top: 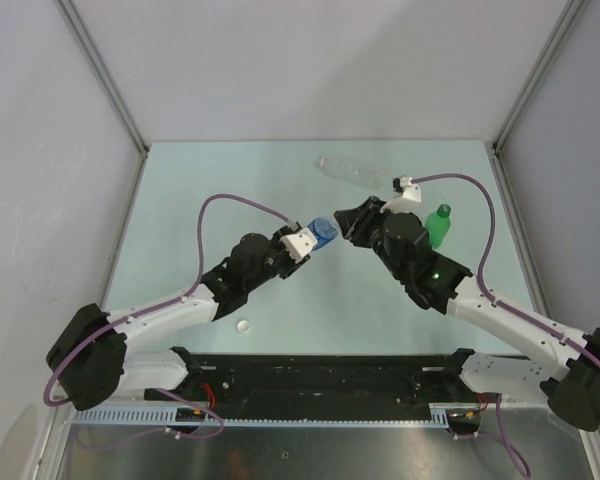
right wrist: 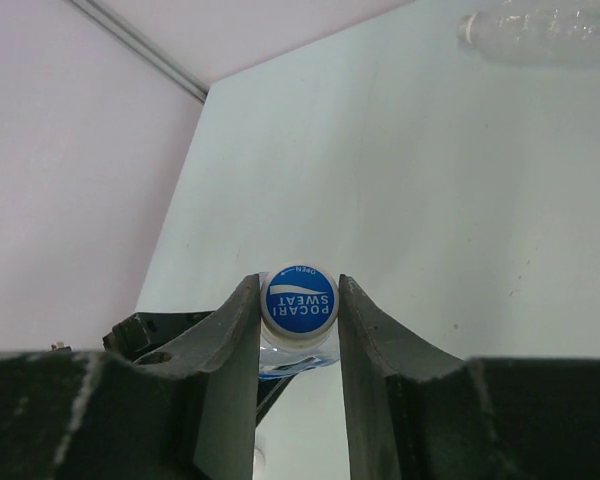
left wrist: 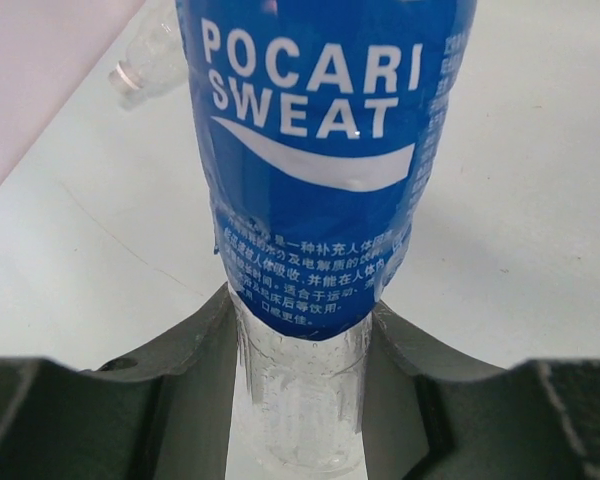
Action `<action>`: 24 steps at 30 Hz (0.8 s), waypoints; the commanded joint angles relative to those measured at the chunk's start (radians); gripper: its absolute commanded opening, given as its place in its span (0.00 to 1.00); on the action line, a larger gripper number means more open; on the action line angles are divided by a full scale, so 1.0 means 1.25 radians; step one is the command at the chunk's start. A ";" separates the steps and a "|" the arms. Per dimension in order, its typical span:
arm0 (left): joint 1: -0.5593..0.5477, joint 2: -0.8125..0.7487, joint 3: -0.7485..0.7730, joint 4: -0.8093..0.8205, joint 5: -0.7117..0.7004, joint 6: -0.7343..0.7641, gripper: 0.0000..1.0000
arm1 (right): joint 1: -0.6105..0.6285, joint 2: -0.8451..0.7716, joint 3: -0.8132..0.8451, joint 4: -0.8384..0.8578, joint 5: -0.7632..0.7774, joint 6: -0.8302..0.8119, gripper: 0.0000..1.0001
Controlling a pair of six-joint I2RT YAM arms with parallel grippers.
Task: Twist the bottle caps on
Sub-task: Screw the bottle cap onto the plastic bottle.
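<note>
The blue-labelled bottle is clamped at its clear lower end by my left gripper, held off the table at mid-table. Its white cap, with a blue printed top, sits at the bottle's mouth, and my right gripper is opening at the cap's sides. From above, the right gripper meets the bottle head-on. The green bottle stands upright beside the right arm. The clear unlabelled bottle lies on its side at the back. A loose white cap rests near the left arm.
Grey walls close in the table on the left, back and right. A black rail with cable tracks runs along the near edge between the arm bases. The lying clear bottle shows far off in the right wrist view.
</note>
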 commanded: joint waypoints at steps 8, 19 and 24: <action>-0.024 -0.063 0.011 0.208 -0.014 -0.055 0.00 | -0.015 -0.080 -0.015 -0.043 -0.098 -0.169 0.96; 0.006 -0.130 -0.020 0.205 0.150 -0.077 0.00 | -0.014 -0.304 -0.015 -0.136 -0.566 -0.644 0.99; 0.074 -0.188 -0.061 0.172 0.473 -0.029 0.00 | -0.014 -0.373 -0.034 -0.235 -0.653 -0.865 0.99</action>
